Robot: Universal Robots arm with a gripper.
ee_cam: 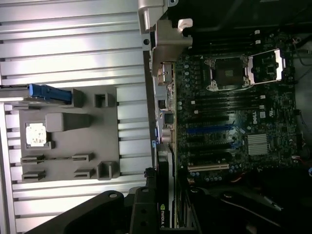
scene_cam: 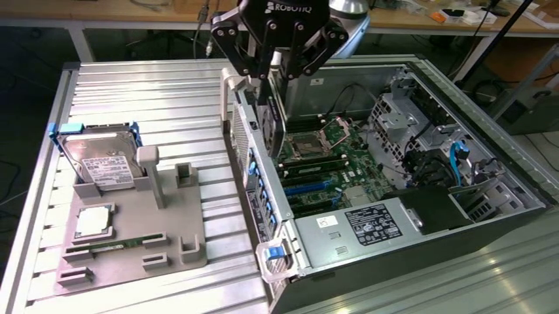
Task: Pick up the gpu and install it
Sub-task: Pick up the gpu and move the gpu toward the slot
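Grey plastic fixture tray (scene_cam: 175, 252), count 1, sits on the ribbed aluminium table (scene_cam: 140, 91). It is well off to the exterior view's left of the fingers and lower than them. On the tray:
- 1 silver hard drive with white label (scene_cam: 101, 167), standing upright in a blue frame.
- 1 square silver processor chip (scene_cam: 93, 222), lying flat just in front of the drive.
- 1 slim green memory stick (scene_cam: 118, 246), standing on its long edge in two holders nearer the tray's front edge.

All three are well apart from the fingers.

Next over is 1 black two-finger gripper (scene_cam: 272, 77), pointing down. Its fingers are clamped on the top edge of 1 gpu (scene_cam: 272, 124), a thin dark circuit card hanging edge-on straight below the fingertips. The card's lower end is inside the case opening, just beside the case wall on the exterior view's left and above the board. Cannot tell if it touches a slot. In the wrist view the card edge, with a small green logo, runs between the black fingers (ee_cam: 92, 214).

To the exterior view's right of the fingers is 1 open dark computer case (scene_cam: 489, 229), lying on its side. Inside it:
- 1 green motherboard (scene_cam: 349, 163), below the fingers.
- 1 open silver processor socket (scene_cam: 306, 142), near the card's lower end.
- 1 long blue expansion slot (ee_cam: 209, 129).
- 1 white expansion slot (ee_cam: 209, 166).
- 1 blue cable (scene_cam: 459, 163), far from the fingers among the drive bays.
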